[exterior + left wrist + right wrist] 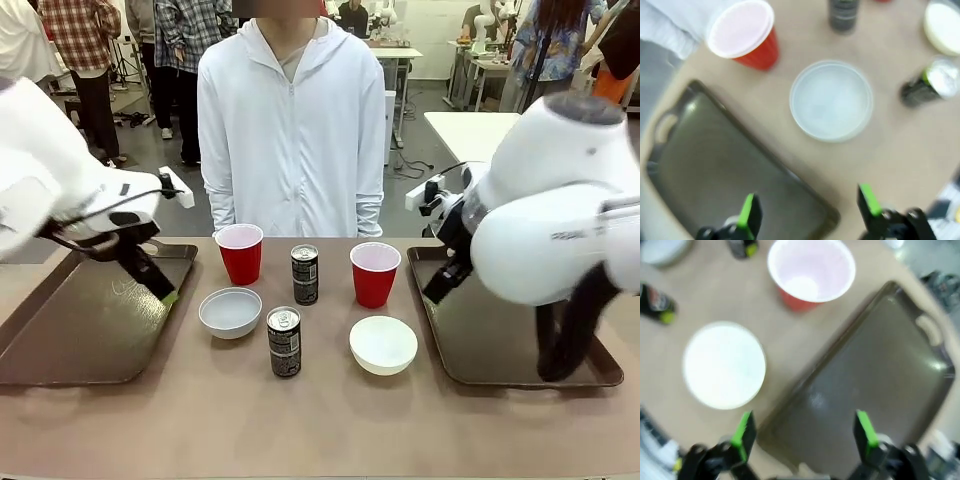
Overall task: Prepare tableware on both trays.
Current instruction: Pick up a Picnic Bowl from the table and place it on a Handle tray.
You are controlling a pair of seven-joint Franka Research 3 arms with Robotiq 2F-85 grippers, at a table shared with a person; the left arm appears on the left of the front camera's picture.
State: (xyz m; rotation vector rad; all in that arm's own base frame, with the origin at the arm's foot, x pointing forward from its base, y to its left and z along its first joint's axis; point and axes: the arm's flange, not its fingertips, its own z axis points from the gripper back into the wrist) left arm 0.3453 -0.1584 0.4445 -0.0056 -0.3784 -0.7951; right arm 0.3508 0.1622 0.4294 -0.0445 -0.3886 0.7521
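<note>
Left gripper (806,194): jaws wide apart. One green pad (746,212) is over the tray (710,150), the other over the bare table (900,150), just past the tray's rounded corner. The tray is dark brown, with a cut-out handle (664,129) at its left end. The near bowl (831,100) is round and white, upright on the table beside the tray's long rim, not touching it. The red cup (747,37), white inside, stands upper left of that bowl. The silver-topped can (932,82) is right of the bowl. The second can (843,12) is cut off at the top edge. The far bowl (945,22) is in the top-right corner. White sleeve (665,25) top left. Everything's blurred.
</note>
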